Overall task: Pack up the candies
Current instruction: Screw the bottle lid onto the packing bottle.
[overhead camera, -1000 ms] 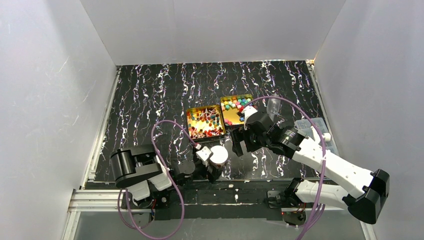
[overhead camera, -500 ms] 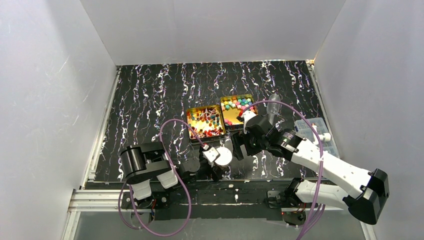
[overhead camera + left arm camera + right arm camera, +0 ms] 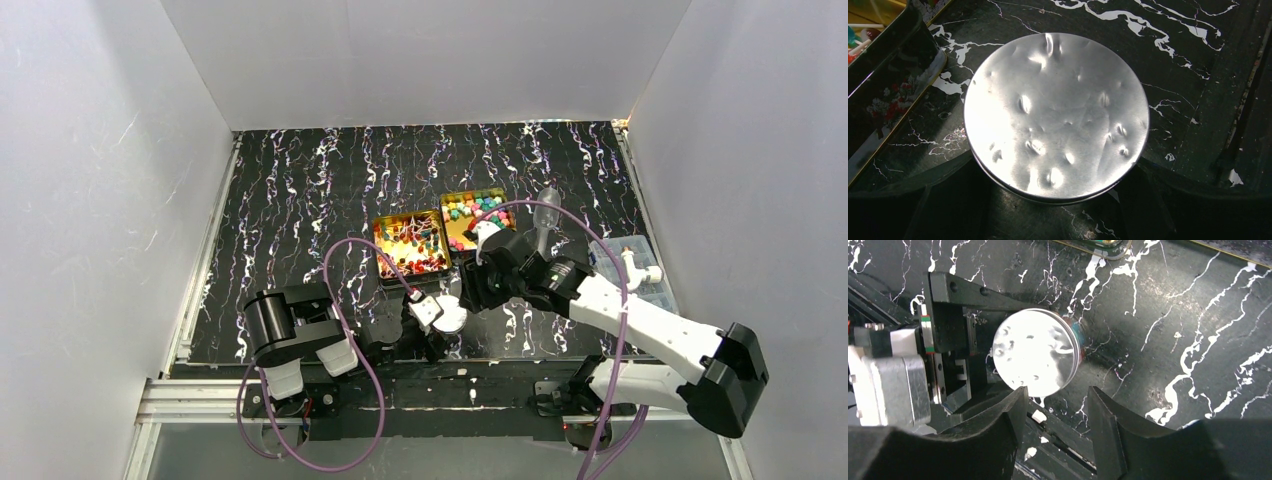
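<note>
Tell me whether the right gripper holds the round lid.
No: the right gripper stands open with nothing between its fingers, and the round lid lies beyond their tips.

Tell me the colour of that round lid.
Shiny silver-white with small dents; the lid shows best in the left wrist view.

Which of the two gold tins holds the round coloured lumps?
The right-hand tin in the top view: it holds the round lumps, while the left-hand tin holds lollipops on white sticks.
</note>
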### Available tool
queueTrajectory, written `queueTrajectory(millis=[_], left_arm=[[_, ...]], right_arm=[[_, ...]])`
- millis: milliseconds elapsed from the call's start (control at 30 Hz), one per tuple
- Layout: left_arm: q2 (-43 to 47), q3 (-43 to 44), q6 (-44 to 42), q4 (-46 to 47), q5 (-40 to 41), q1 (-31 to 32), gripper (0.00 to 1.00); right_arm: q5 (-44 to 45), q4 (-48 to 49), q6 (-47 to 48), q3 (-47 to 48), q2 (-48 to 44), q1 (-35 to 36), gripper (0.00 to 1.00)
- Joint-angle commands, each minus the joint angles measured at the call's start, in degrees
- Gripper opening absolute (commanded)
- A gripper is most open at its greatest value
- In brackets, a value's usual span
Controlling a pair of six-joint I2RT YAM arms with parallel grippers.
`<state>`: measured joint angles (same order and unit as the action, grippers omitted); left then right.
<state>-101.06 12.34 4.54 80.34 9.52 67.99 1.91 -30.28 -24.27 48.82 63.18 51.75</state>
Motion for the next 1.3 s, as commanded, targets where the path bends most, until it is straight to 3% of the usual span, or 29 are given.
queueTrajectory(millis=[0,500,1267], left_arm=[[0.2,-0.1,-1.5,-2.0,-1.3,0.1,0.61],[2.4,-1.2,-1.2,-4.6,-1.5,0.0,0.53],[3.6,-0.6,-1.3,-6.8,-1.0,0.0,0.51]], right_arm=[[-1.3,5.9,-0.5,-0.5,2.5,-0.6,0.54],[-6.5,11.0,3.4,-0.8,9.7,-4.3,0.40],[-13.9,15.9,3.4,-7.1,12.8,-4.9,0.30]])
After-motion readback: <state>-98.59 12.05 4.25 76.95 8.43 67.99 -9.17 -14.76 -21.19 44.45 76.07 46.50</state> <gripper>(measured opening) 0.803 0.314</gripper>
